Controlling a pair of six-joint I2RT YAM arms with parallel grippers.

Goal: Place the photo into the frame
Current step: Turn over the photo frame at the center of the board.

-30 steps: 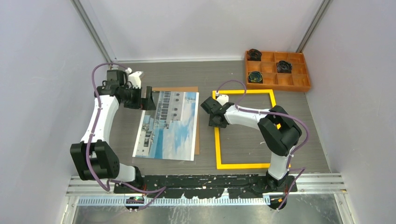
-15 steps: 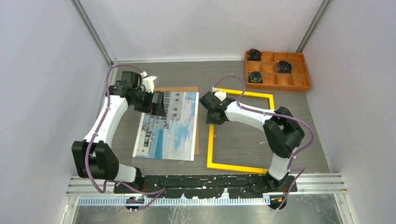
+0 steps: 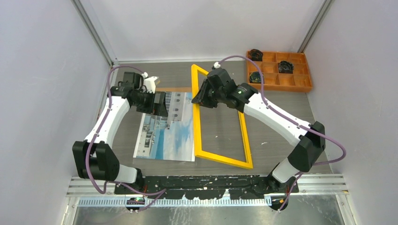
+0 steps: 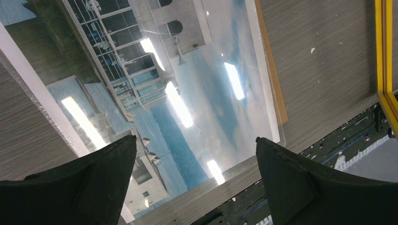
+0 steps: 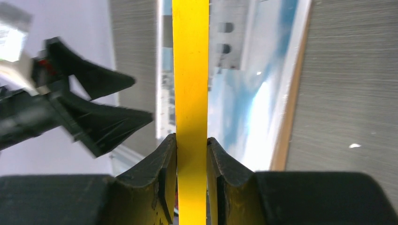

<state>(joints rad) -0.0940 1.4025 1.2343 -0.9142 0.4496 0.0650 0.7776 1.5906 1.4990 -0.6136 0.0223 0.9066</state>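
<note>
From above, the right end effector [image 3: 201, 97] is clamping the thin yellow rectangular picture frame [image 3: 220, 158], holding it tilted up from the grey bench [image 3: 281, 103] beside the flat-lying paper photo of a white building [image 3: 169, 136], probably to lower over it. At the left wrist, the left end effector [image 4: 195, 140] is hovering wide apart above the photo. At the right wrist, fingers [image 5: 165, 164] are pinching the yellow rail.

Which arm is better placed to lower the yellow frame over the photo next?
Right. The right gripper is shut on the thin yellow rectangular frame, tilted up beside the blue-sky paper photo. The left gripper hangs open over the photo, empty.
</note>
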